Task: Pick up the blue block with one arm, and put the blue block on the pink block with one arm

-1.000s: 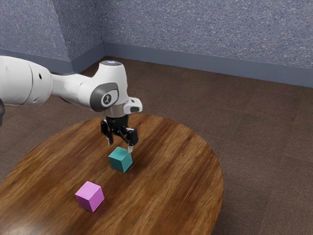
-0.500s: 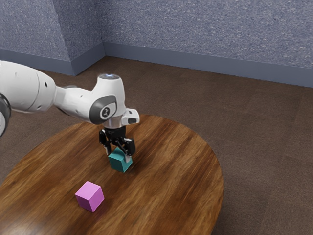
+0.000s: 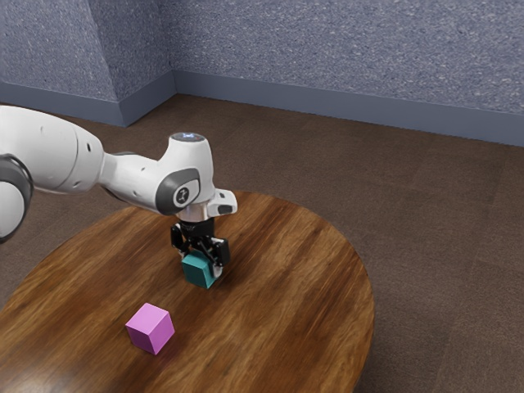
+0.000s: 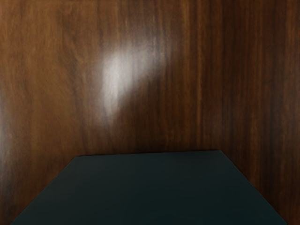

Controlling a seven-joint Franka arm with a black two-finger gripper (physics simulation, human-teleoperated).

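The gripper has sunk over the blue block; I cannot tell whether it grips yet, and lifting too soon would drop it.

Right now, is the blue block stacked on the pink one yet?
Not stacked: the blue block sits on the table, apart from the pink block, under the claw.

On the worktop, a block is set near the middle, with the gripper positioned straight over it. A second block is placed well apart from the first, at about seven o'clock in the exterior view. The arm is seen reaching in from ten o'clock.
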